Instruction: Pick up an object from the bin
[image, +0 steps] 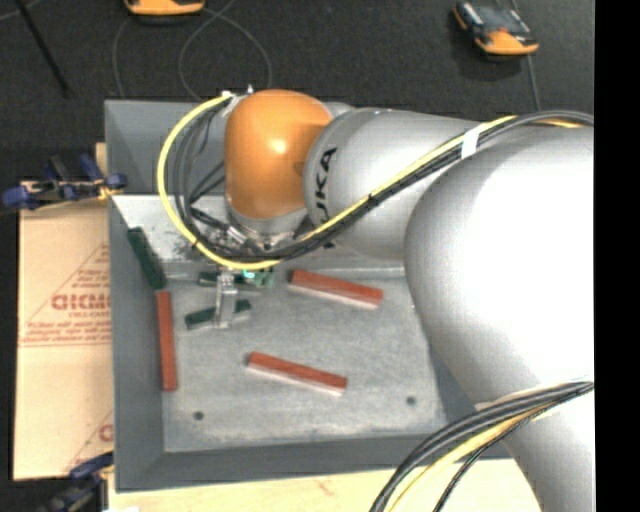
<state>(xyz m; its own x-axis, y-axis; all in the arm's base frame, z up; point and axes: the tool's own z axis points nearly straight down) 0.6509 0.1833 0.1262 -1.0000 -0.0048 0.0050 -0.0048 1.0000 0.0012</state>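
Observation:
My gripper hangs below the orange wrist cover in the bin's back left part, down at the floor. Right under it lies a small dark green bar, set roughly crosswise, and the gripper's metal tip crosses over the bar's middle. A longer dark green bar lies slanted by the left wall, just left of the gripper. A red-brown bar rests to the gripper's right.
Another red-brown bar runs along the left wall. A third one lies slanted near the middle front. The big silver arm covers the bin's right and back right side.

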